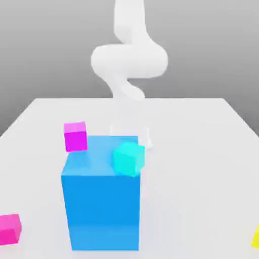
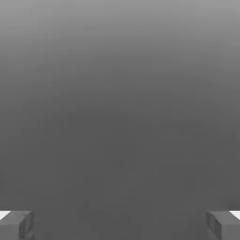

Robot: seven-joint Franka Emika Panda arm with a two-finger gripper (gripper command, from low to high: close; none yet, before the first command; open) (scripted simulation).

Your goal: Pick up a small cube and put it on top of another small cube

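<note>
We saw the fingers (image 2: 18, 225) standing wide apart with nothing between them, while the small hot-pink cube (image 1: 9, 228) lay on the white desk (image 1: 202, 152) near the big blue block (image 1: 101, 202).

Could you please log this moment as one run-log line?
gripper: open, empty | small hot-pink cube: on white table, untouched | big blue block: under small teal cube | stacking: not begun

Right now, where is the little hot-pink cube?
In the exterior view, the hot-pink cube sits on the table at the far left, lower left of the big blue block.
</note>
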